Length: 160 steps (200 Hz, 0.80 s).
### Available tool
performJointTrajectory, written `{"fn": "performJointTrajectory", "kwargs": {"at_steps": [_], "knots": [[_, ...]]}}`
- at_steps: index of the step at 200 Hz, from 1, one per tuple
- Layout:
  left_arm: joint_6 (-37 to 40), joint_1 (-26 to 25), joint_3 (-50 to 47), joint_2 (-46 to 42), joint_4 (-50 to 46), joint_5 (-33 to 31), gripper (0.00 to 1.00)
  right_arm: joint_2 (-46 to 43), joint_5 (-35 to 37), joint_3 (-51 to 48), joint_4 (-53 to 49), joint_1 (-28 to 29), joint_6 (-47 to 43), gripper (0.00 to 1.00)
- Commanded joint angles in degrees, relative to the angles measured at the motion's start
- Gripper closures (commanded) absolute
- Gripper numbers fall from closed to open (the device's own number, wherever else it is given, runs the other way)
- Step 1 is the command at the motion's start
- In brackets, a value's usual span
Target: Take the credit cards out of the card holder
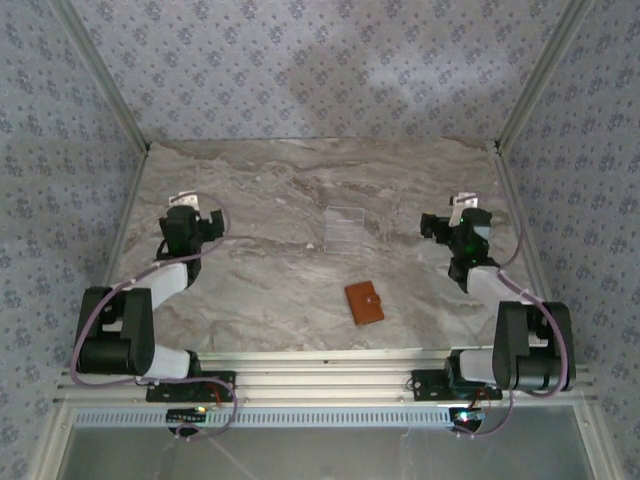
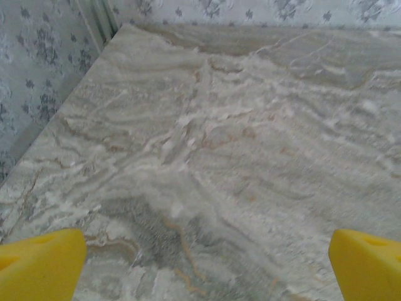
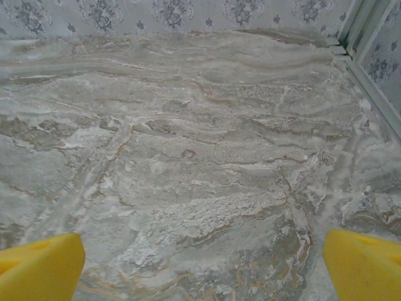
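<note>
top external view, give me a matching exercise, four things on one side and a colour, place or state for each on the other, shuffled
Things:
1 card holder
2 clear tray
3 left jaws
4 right jaws

Descriptions:
a wide open, right side of the view
b orange-brown, closed, lying flat
c wide open, left side of the view
d transparent, higher in the view than the card holder

Pairs: 1-b, 2-d, 3-c, 4-a

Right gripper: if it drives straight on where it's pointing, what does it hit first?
Likely the grey-beige marble-patterned tabletop: the open right gripper tilts down toward it, and no object lies in that line. Depth is unclear.
</note>
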Motion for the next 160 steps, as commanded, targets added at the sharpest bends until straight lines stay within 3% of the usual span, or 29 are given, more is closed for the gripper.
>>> {"fn": "performJointTrajectory", "kwargs": {"at_steps": [1,32,72,115,139,160], "knots": [[-3.08,-3.47,5.17,-2.42,-14.51,-3.26,0.00,-3.43,-1.99,5.80,-18.53,1.42,5.14,0.00],[-9.03,-8.08,11.49,-5.48,-29.05,2.12,0.01,-6.18,-4.60,11.83,-34.34,5.26,9.86,0.03],[-17.38,-14.09,16.83,-4.43,-40.48,8.22,0.01,-7.23,-5.54,16.37,-46.47,11.49,15.22,0.07],[-24.38,-20.95,20.66,0.95,-43.64,16.82,0.01,-4.23,-10.55,17.78,-48.37,17.40,18.06,0.16],[-28.49,-23.92,20.44,3.30,-43.80,19.44,0.01,-0.55,-11.34,17.86,-47.51,19.86,21.08,0.27],[-31.73,-25.71,19.09,3.83,-42.70,21.75,0.02,2.42,-9.60,19.51,-50.72,23.84,21.80,0.28]]}}
